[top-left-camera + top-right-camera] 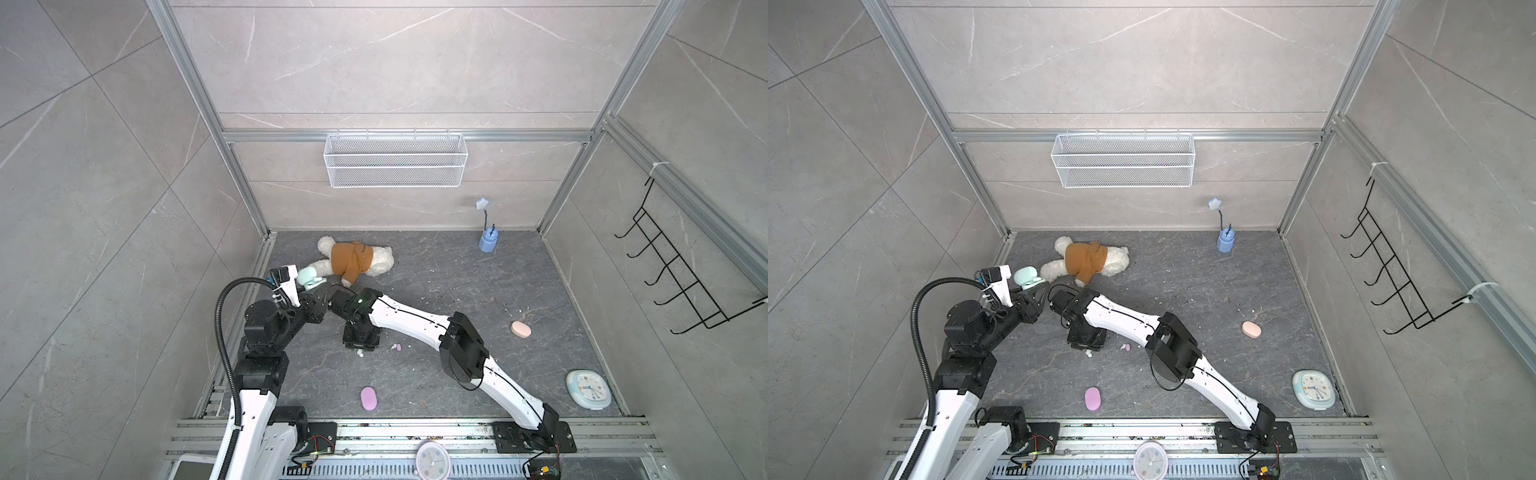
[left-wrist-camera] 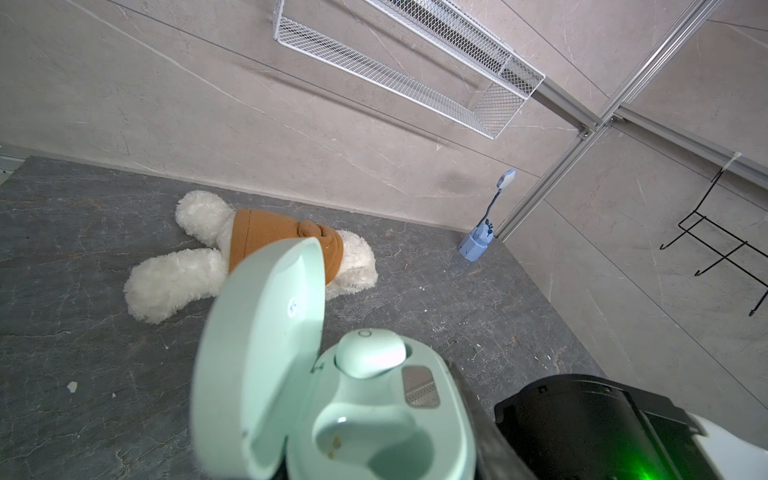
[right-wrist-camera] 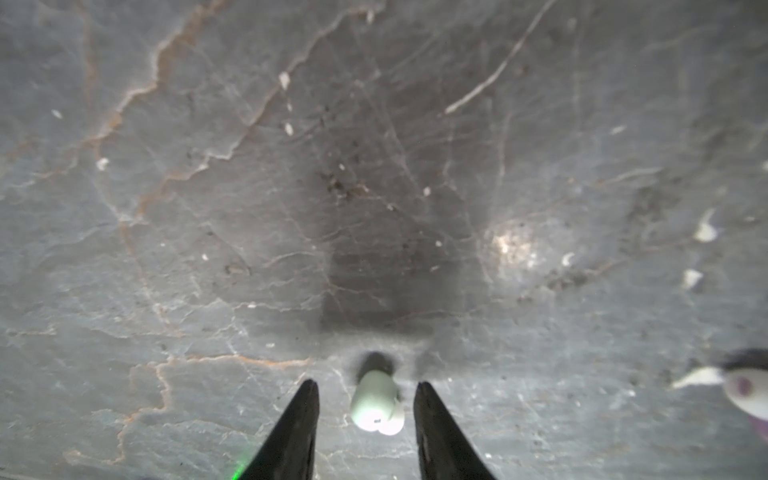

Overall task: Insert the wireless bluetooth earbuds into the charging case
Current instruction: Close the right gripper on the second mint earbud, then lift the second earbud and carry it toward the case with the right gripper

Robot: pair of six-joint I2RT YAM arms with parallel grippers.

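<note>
My left gripper (image 1: pixel 308 289) is shut on the mint green charging case (image 1: pixel 309 277) (image 2: pixel 374 415), held off the table at the left with its lid open. One mint earbud (image 2: pixel 370 353) sits in the case's far socket and the near socket is empty. My right gripper (image 3: pixel 365 383) points straight down at the table, open. A second mint earbud (image 3: pixel 376 403) (image 1: pixel 360 353) lies on the table between its fingers, with a gap on each side. A lilac earbud (image 1: pixel 398 347) (image 3: pixel 744 386) lies a little to the right.
A shut lilac case (image 1: pixel 369 399) lies near the front and a peach one (image 1: pixel 520 329) at the right. A plush toy (image 1: pixel 353 259) lies behind the mint case. There is a blue holder (image 1: pixel 488 241) at the back, a clock (image 1: pixel 588 390) front right, and white specks on the table.
</note>
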